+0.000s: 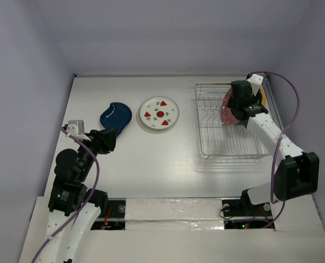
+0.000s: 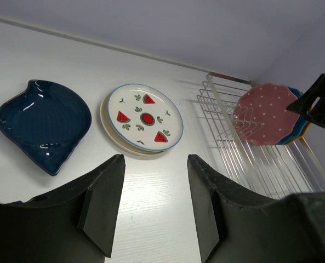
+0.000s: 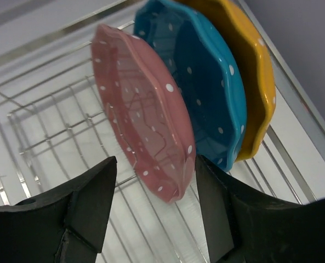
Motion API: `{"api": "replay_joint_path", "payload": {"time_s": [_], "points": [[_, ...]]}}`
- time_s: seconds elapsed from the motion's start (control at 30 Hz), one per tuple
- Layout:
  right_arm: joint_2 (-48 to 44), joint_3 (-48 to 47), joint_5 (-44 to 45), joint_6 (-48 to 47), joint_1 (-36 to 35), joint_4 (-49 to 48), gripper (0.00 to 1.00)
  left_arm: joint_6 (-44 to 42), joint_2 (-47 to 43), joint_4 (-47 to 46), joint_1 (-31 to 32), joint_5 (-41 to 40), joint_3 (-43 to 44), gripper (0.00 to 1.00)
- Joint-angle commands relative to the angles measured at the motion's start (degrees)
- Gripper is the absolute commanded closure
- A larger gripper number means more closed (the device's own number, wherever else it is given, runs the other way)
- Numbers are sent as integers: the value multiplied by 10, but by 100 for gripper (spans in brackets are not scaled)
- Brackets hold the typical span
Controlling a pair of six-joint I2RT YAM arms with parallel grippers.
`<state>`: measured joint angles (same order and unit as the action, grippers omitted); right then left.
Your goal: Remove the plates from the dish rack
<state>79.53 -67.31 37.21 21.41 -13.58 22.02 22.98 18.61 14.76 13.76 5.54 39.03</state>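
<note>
Three scalloped, dotted plates are standing on edge in the rack (image 1: 228, 148), packed together at its far right end: the pink plate (image 3: 146, 115) in front, the teal plate (image 3: 206, 82) right behind it, the yellow plate (image 3: 250, 60) at the back. The rest of the rack's slots are showing bare wire.

I am watching the right claw (image 3: 155, 160) hanging just over the pink plate. Its fingers are spread, and the plate's lower rim is sitting in the gap between them. I am seeing daylight on the left side, so it is not clamping anything.

Off to the left on the worktop (image 1: 151, 159), the fruit plate (image 2: 146, 116) is lying flat on top of a cream plate (image 2: 116, 141). The blue plate (image 2: 41, 123) is lying just beside them, apart from both.

The left claw (image 2: 155, 157) is hovering near the blue plate, on its near side. Its fingers are parted and gripping nothing.
</note>
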Motion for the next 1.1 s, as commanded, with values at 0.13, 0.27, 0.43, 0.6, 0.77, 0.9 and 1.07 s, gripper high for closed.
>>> {"api": "replay_joint_path", "payload": {"time_s": [0.13, 0.27, 0.43, 0.6, 0.77, 0.9, 1.07], "points": [[70, -40, 54, 2, 20, -10, 39, -6, 11, -33, -2, 10, -3, 53], [104, -55, 50, -7, 31, -17, 45, -6, 13, -33, -2, 11, -3, 53], [114, -65, 75, -19, 31, -25, 70, -7, 17, -35, -2, 12, -3, 53], [81, -66, 93, -47, 31, -31, 89, -7, 21, -37, -2, 18, -4, 53], [33, -81, 86, -72, 13, -35, 100, -7, 23, -37, -2, 18, -4, 53], [8, -115, 92, -80, 1, -10, 100, -8, 24, -37, -2, 18, -4, 53], [-38, -146, 49, -78, -5, 7, 100, -7, 23, -37, -2, 18, -4, 53]]}}
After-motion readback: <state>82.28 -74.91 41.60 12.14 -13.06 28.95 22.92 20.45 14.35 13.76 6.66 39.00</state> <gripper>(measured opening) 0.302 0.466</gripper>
